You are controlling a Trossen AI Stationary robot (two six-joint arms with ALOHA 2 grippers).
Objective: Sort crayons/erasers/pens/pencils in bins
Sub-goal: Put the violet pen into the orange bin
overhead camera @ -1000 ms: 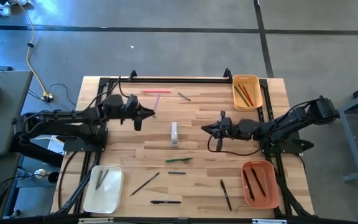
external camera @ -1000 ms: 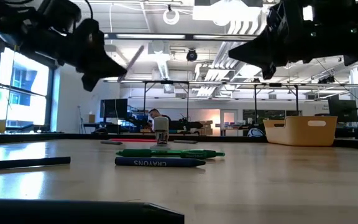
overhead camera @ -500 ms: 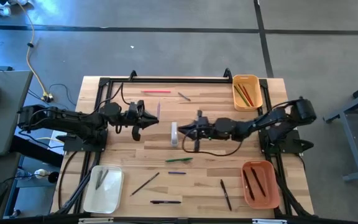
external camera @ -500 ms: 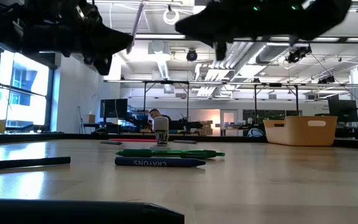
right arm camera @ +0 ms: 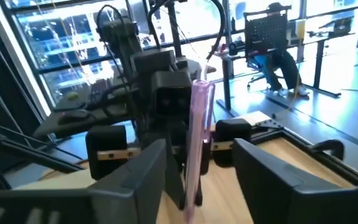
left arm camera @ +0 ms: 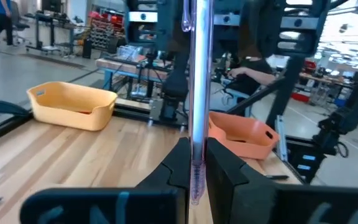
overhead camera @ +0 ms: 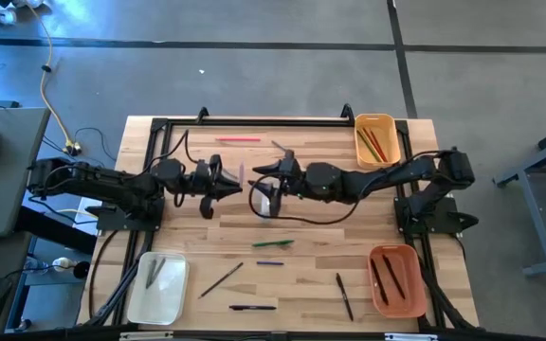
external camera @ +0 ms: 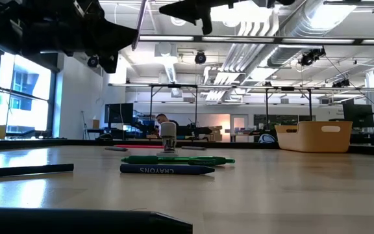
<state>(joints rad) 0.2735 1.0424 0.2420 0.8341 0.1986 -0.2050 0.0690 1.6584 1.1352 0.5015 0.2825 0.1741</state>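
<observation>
The left gripper (left arm camera: 193, 163) pinches a pink pen (left arm camera: 198, 74), holding it upright above the table (overhead camera: 320, 227). Facing it, the right gripper (right arm camera: 199, 163) has fingers spread, one on each side of the pen.

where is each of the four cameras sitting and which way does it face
High view: above the table, facing straight down; both arms show, the left gripper meeting the right gripper.
Low view: at tabletop height, facing across to the room; both arms hang overhead.
Left wrist view: on the left arm, facing past its fingers shut on a pink pen.
Right wrist view: on the right arm, facing the left arm between open fingers.
Both wrist views share the pen.
</observation>
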